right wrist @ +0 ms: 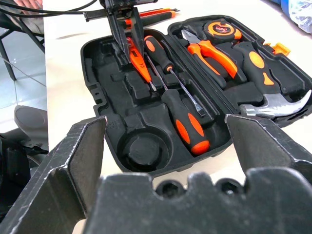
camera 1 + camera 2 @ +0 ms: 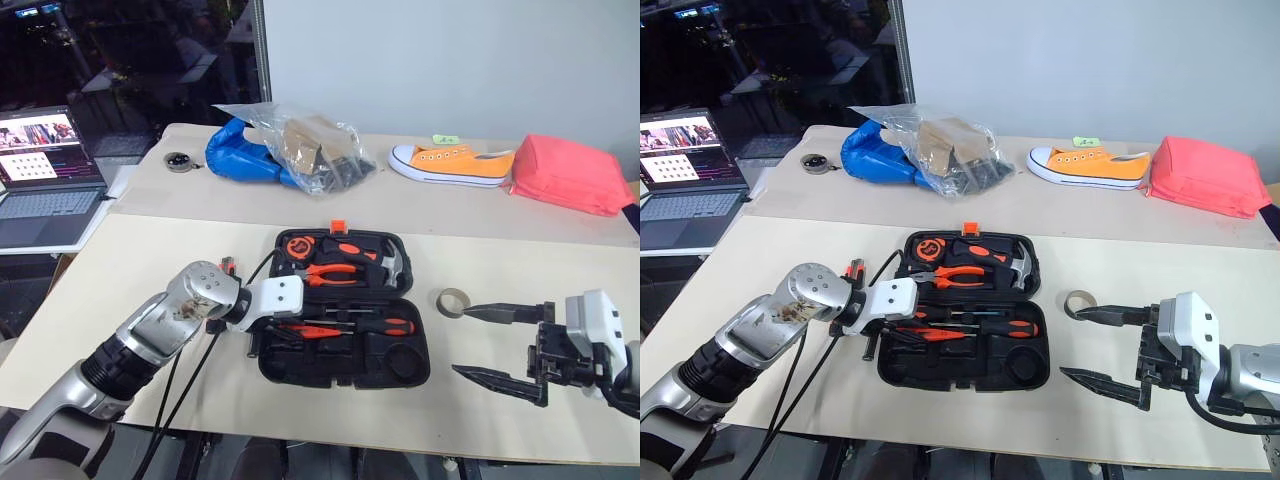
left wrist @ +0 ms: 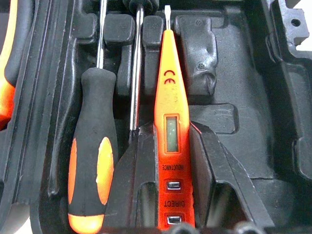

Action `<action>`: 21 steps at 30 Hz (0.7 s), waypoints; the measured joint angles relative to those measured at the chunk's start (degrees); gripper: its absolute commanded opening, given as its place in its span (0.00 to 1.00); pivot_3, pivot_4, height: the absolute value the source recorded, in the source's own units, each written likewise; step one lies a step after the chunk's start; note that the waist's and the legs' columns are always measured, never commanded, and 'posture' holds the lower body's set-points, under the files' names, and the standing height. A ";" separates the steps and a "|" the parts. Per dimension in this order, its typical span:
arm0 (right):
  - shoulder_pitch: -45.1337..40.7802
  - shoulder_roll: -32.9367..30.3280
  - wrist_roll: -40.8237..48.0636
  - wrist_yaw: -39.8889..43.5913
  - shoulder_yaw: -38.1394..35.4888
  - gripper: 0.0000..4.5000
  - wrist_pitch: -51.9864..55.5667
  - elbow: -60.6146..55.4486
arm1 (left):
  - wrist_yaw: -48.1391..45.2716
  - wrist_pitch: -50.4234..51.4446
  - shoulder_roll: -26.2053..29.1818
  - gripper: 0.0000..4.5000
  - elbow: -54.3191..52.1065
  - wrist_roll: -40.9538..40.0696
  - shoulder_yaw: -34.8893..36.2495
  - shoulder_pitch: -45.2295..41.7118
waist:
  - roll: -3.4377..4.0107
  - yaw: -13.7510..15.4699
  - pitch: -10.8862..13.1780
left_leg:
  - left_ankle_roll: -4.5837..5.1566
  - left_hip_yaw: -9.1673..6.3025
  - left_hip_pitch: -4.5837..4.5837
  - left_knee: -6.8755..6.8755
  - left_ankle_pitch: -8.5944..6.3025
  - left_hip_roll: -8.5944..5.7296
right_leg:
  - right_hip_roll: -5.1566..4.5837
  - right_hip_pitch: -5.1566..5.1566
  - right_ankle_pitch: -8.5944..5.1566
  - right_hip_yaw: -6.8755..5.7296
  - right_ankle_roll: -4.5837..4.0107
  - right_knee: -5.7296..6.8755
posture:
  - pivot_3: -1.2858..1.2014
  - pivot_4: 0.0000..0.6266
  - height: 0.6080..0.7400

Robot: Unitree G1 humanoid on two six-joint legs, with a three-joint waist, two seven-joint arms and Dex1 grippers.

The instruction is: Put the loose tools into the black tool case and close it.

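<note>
The black tool case (image 2: 345, 381) lies open in the middle of the table. My left gripper (image 3: 170, 129) is shut on the small orange tester screwdriver (image 3: 171, 92), holding it down in the near half of the case. Beside the tester, two orange-and-black screwdrivers (image 1: 187, 124) (image 1: 158, 51) lie in their recesses. The greyish tape roll (image 2: 452, 301) lies on the table right of the case. My right gripper (image 2: 463, 341) hangs open just near of it, empty. The utility knife (image 1: 151, 12) lies on the table left of the case, behind my left arm.
Pliers (image 2: 335, 272), a hammer (image 2: 385, 262) and a tape measure (image 2: 299, 246) sit in the far half of the case. A laptop (image 2: 45, 190) stands at the far left. A blue boxing glove, a clear plastic bag (image 2: 315, 145), an orange shoe (image 2: 450, 161) and a pink pouch (image 2: 570, 172) lie along the back.
</note>
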 measured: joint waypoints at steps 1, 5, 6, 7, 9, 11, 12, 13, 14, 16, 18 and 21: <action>0.00 0.00 0.00 -0.03 0.00 1.00 0.00 -0.01 | -0.13 0.03 -0.17 0.10 -0.01 0.26 0.01 0.00 | 0.02 0.00 -0.01 | 0.00 0.00 0.01 0.01 0.00 0.00 | 0.00 0.01 0.00 0.00 0.00 0.00 | 0.52 0.24 1.00; 0.00 0.00 0.00 -0.26 0.00 1.00 0.03 -0.09 | -0.47 0.22 -0.75 0.10 0.00 0.72 0.05 -0.03 | 0.05 0.04 -0.03 | 0.00 -0.01 0.01 0.03 0.00 0.00 | 0.00 0.03 0.00 -0.01 0.01 0.01 | 0.52 0.24 1.00; 0.00 0.00 0.00 -0.29 0.00 1.00 0.03 -0.09 | -0.54 0.27 -0.86 0.10 -0.01 0.76 0.05 -0.07 | 0.05 0.08 -0.04 | 0.00 -0.01 0.01 0.04 0.00 -0.01 | 0.00 0.03 0.00 -0.01 0.01 0.00 | 0.52 0.24 1.00; 0.00 0.00 0.00 -0.35 0.00 1.00 0.03 -0.11 | -0.69 0.52 -0.97 0.21 0.01 0.76 0.05 -0.15 | 0.05 0.10 -0.04 | 0.00 -0.01 0.01 0.05 0.00 -0.01 | 0.00 0.04 0.01 -0.01 0.01 0.00 | 0.52 0.24 1.00; 0.00 0.00 0.00 -0.44 0.01 1.00 0.03 -0.13 | -0.52 1.26 -1.74 0.38 0.27 0.69 0.24 -0.22 | 0.06 0.13 -0.04 | 0.00 -0.01 0.00 0.07 0.00 -0.01 | -0.01 0.05 0.01 -0.01 0.02 0.00 | 0.52 0.24 1.00; 0.00 0.00 0.00 -0.57 0.04 1.00 0.03 -0.19 | -0.09 1.37 -3.57 0.55 0.78 0.09 0.55 0.04 | 0.05 0.13 -0.03 | 0.00 -0.03 -0.03 0.09 0.00 -0.01 | -0.01 0.04 0.01 -0.02 0.02 0.01 | 0.52 0.24 1.00; 0.00 0.00 0.00 -0.67 0.04 1.00 0.03 -0.27 | 0.43 2.10 -4.70 0.63 0.67 -1.39 1.78 0.35 | 0.05 0.12 -0.03 | 0.00 -0.04 -0.04 0.10 0.00 0.00 | 0.00 0.03 0.02 -0.03 0.02 0.02 | 0.52 0.24 1.00; 0.00 0.00 0.00 -0.78 0.04 1.00 0.03 -0.39 | 0.97 3.24 -5.46 0.63 0.40 -2.78 3.72 0.41 | 0.04 0.11 -0.03 | 0.00 -0.07 -0.07 0.12 0.00 0.01 | 0.00 0.02 0.02 -0.05 0.02 0.05 | 0.52 0.24 1.00; 0.04 0.00 0.00 -0.88 0.04 1.00 0.03 -0.57 | 1.17 4.29 -5.32 0.63 -0.24 -4.34 5.93 0.48 | 0.05 -0.02 -0.03 | 0.00 -0.09 -0.05 0.11 0.00 0.03 | 0.03 0.01 0.01 -0.05 0.02 0.05 | 0.52 0.24 1.00; 0.26 0.01 0.00 -0.96 0.00 1.00 0.03 -0.65 | 1.77 5.36 -4.62 0.63 -2.26 -7.46 11.47 2.24 | 0.09 -0.46 -0.06 | 0.01 -0.08 0.00 0.05 -0.01 0.09 | 0.09 0.00 0.02 0.03 0.01 0.05 | 0.52 0.24 1.00; 0.25 0.05 -0.05 -1.04 0.04 1.00 0.03 -0.59 | 1.97 5.41 -4.17 0.57 -3.85 -11.24 17.05 5.83 | 0.13 -0.64 -0.08 | 0.01 -0.08 0.04 0.00 -0.01 0.12 | 0.10 0.00 0.02 0.03 -0.01 0.06 | 0.52 0.24 1.00; -0.07 0.21 -0.13 -1.28 0.18 1.00 0.02 -0.57 | 2.11 5.65 -3.71 0.38 -4.40 -14.60 20.88 9.92 | 0.11 -0.26 -0.07 | 0.01 -0.09 0.02 0.08 0.00 0.13 | 0.11 0.01 0.02 -0.02 -0.01 0.09 | 0.52 0.24 1.00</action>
